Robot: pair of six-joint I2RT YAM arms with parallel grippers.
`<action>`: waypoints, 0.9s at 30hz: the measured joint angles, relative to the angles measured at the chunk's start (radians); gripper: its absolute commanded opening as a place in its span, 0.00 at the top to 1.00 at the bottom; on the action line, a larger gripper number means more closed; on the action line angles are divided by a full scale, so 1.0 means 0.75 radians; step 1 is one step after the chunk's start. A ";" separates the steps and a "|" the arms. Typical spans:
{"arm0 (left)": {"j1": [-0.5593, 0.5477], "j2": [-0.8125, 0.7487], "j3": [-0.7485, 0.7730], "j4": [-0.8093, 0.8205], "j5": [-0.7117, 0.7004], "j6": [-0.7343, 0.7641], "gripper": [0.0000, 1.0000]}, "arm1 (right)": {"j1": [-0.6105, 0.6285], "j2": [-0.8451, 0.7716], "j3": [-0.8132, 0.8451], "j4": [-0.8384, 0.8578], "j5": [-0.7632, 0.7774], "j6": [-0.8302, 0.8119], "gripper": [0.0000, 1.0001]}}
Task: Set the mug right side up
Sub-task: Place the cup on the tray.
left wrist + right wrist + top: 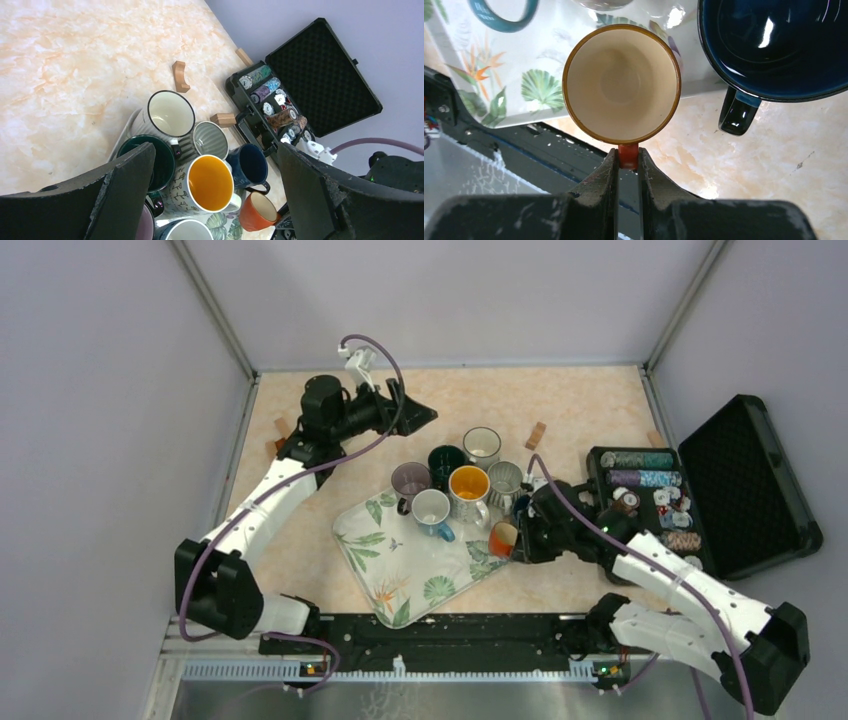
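The right pincer (628,161) is clenched on the handle of the orange mug (621,85) at the tray's (544,85) edge. Such a narrow hold could let the mug swivel or bump the blue mug (774,45) alongside. The left pincer (418,413) hangs released over the bench (560,400). Whether the orange mug's base is clear of the tray can't be told.

Your mug (503,537) | small, orange outside, cream inside, brown rim | mouth facing up, roughly upright, exact tilt unclear | handle on its right-edge side | lies toward the worktop's near edge, right of centre | resting or lifted: can't tell
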 measured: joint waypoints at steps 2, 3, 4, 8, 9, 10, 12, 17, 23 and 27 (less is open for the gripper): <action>0.003 -0.010 0.000 0.000 0.000 0.007 0.02 | 0.032 0.028 -0.014 0.016 0.044 0.026 1.00; 0.003 -0.014 0.000 0.000 -0.001 0.009 0.02 | 0.048 0.042 -0.019 0.025 0.070 0.040 1.00; 0.004 -0.016 0.000 0.000 0.000 0.013 0.02 | 0.067 0.057 -0.027 0.038 0.100 0.053 1.00; 0.006 -0.018 0.000 -0.001 -0.004 0.018 0.02 | 0.114 0.099 -0.051 0.077 0.183 0.107 1.00; 0.007 -0.018 0.000 -0.001 -0.003 0.018 0.02 | 0.123 0.108 -0.054 0.083 0.201 0.119 1.00; 0.008 -0.018 0.000 -0.001 -0.003 0.018 0.02 | 0.130 0.116 -0.058 0.092 0.218 0.131 1.00; 0.010 -0.018 0.000 -0.001 -0.003 0.019 0.02 | 0.142 0.128 -0.067 0.115 0.248 0.148 1.00; 0.011 -0.018 0.000 -0.001 -0.004 0.019 0.02 | 0.156 0.152 -0.078 0.157 0.303 0.177 1.00; 0.013 -0.018 0.000 -0.001 -0.003 0.020 0.02 | 0.194 0.206 -0.080 0.204 0.352 0.191 1.00; 0.014 -0.018 0.000 -0.001 -0.004 0.022 0.02 | 0.230 0.246 -0.095 0.217 0.378 0.197 1.00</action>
